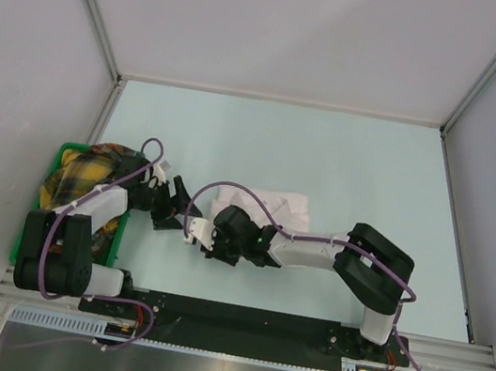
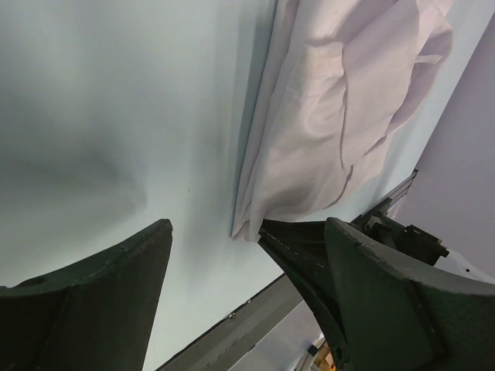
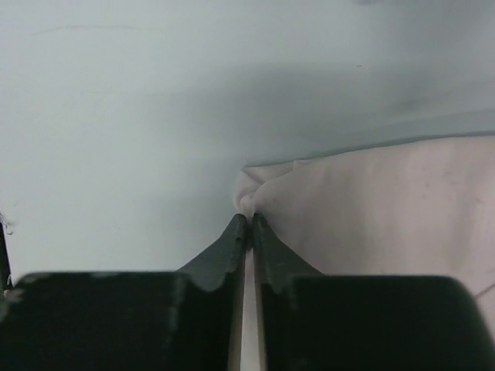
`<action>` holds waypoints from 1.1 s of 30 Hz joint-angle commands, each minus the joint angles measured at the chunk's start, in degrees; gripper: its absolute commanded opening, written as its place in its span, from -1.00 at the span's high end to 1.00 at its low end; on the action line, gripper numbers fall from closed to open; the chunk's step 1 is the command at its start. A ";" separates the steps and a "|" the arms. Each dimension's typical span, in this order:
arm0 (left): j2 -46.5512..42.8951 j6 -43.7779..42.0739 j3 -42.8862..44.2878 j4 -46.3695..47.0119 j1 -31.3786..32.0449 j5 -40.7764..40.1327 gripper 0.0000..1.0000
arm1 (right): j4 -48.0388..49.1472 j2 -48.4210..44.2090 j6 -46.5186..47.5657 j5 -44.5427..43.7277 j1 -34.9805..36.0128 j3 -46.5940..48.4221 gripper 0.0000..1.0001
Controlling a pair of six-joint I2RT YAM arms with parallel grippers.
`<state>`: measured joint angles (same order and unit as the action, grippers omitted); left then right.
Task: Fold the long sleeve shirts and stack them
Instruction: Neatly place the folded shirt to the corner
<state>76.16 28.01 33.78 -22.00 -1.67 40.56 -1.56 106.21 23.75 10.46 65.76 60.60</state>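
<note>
One long sleeve shirt (image 1: 275, 206) lies folded into a small white rectangle on the table's middle. It also shows in the left wrist view (image 2: 340, 100) and the right wrist view (image 3: 387, 201). My right gripper (image 1: 220, 228) is shut on the shirt's near left corner; cloth is pinched at its tips (image 3: 249, 215). My left gripper (image 1: 166, 205) is open and empty just left of the shirt, low over the table, its fingers (image 2: 108, 301) spread wide. A dark finger of the right gripper (image 2: 298, 251) touches the shirt's corner in the left wrist view.
A green basket (image 1: 65, 151) at the table's left edge holds yellow plaid cloth (image 1: 88, 173). Grey walls enclose the pale blue table (image 1: 330, 152) on three sides. A metal rail (image 1: 253, 325) runs along the near edge.
</note>
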 commanded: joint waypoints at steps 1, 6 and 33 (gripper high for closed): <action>-0.22 1.95 -1.43 1.95 -0.35 1.88 -0.72 | 2.62 -0.65 0.34 0.08 -1.85 1.19 0.96; 0.13 5.12 -4.51 10.56 1.14 8.04 -0.87 | 4.37 -6.01 -2.82 5.53 -4.84 0.22 1.00; 21.83 18.92 3.73 32.02 12.91 6.90 -0.12 | 5.60 -7.86 -7.22 9.67 -8.01 2.68 1.00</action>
<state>93.76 46.17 31.83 6.35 9.04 48.90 -0.08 99.63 18.06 19.99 58.28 60.69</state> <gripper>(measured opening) 0.678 0.011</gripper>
